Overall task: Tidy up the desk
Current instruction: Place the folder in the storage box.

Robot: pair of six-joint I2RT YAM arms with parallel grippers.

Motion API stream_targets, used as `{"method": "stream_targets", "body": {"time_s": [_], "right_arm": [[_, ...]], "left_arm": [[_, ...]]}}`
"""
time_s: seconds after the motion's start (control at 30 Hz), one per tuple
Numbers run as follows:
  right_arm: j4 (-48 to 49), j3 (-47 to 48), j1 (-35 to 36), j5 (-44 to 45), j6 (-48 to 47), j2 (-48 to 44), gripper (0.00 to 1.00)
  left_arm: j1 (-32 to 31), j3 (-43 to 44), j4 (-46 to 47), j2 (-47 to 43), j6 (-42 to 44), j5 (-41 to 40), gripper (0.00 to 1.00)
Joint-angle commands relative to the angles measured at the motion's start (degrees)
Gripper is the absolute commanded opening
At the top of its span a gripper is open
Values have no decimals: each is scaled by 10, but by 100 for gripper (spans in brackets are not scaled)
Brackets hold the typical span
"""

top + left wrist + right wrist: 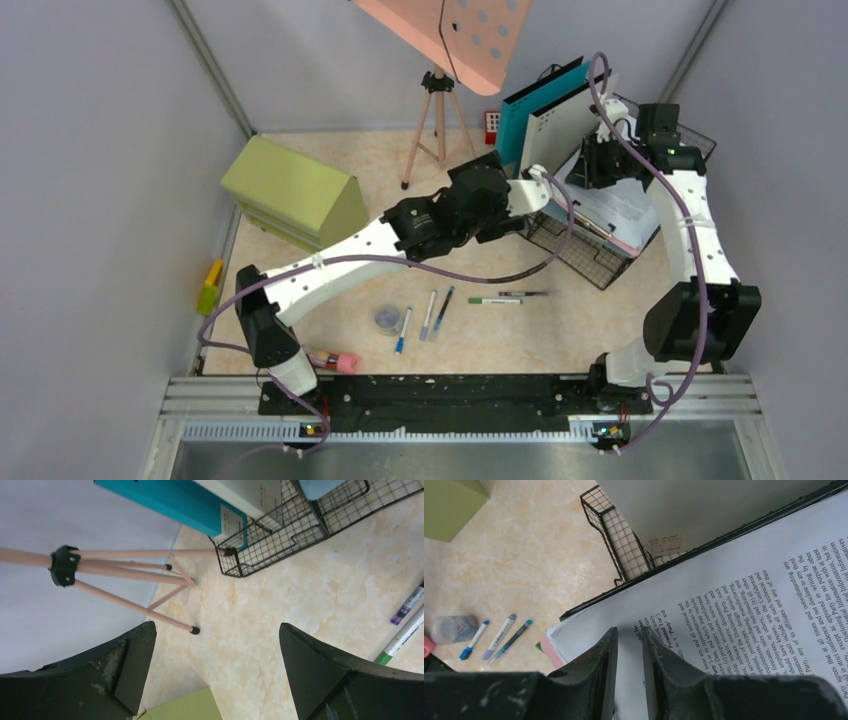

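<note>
Desk: the pale marbled desk (620,330) fills the floor between the grey walls, directly ahead of both arm bases.
Already stowed: at the back right, a wire basket (585,258) holds an upright teal folder (545,100). Printed sheets (625,205) lean out over its front edge.
Still loose: several pens (429,315) lie side by side at the desk's middle. A green marker (495,300) is just to their right and a small clear jar (387,318) just to their left.
Also loose: a pink-capped item (345,362) lies near the left arm's base, and a yellow-and-green item (210,287) lies against the left wall.
Left gripper: your left gripper (215,645) is spread wide and holds nothing, with bare desk between its fingers, near the basket's corner.
Right gripper: your right gripper (629,645) is nearly closed, with only a slit between its fingers, right over the printed sheets. It is not pinching a page.
Progress: probably partway. The paperwork looks mostly gathered, while the pens, jar and strays are not yet collected.
</note>
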Motion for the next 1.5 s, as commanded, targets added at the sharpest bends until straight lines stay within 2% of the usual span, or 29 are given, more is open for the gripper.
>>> {"method": "stream_targets", "body": {"time_s": [0.0, 0.3, 0.57, 0.73, 0.87, 0.97, 1.13, 1.3, 1.47], "right_arm": [[-13, -2, 17, 92, -35, -6, 25], [-53, -2, 57, 201, -67, 17, 24], [-72, 22, 65, 221, -78, 22, 24], [-99, 50, 66, 210, -101, 19, 24], [-100, 69, 66, 151, -83, 9, 24], [-84, 65, 66, 103, -61, 0, 24], [-43, 40, 66, 82, -42, -8, 24], [-29, 14, 68, 79, -42, 3, 24], [-21, -26, 70, 155, -71, 0, 24]], "left_arm": [[17, -30, -9, -30, -45, 4, 98], [24, -55, 0, -42, -53, 6, 98], [43, -79, 8, -59, -62, 10, 98], [47, -98, 21, -68, -64, 11, 98], [50, -105, 26, -72, -66, 11, 98], [53, -110, 28, -76, -68, 12, 98], [64, -124, 30, -90, -74, 22, 98], [77, -144, 38, -101, -79, 27, 98], [89, -163, 43, -116, -83, 32, 98]]}}
